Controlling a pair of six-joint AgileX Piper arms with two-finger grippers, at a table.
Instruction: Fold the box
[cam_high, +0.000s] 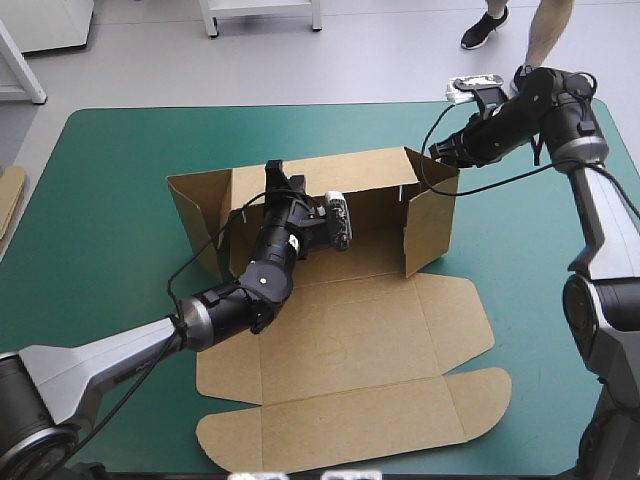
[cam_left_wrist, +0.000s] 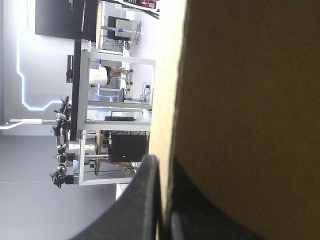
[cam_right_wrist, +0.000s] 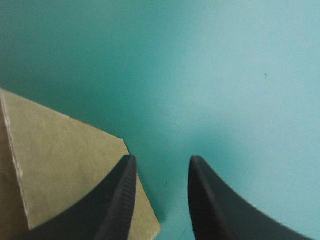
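The brown box lies mid-table with its base and lid flat toward the near edge. Its back wall stands upright, with side flaps bent forward at both ends. My left gripper is at the back wall's top edge, left of middle. In the left wrist view that gripper is shut on the box, the board's edge running between the black fingers. My right gripper hovers at the wall's far right corner. It is open over the teal-green cover, a brown flap beside one finger.
An edge of more brown board shows at the table's left edge. Bare teal-green cover stretches right of the box and along the far edge behind it.
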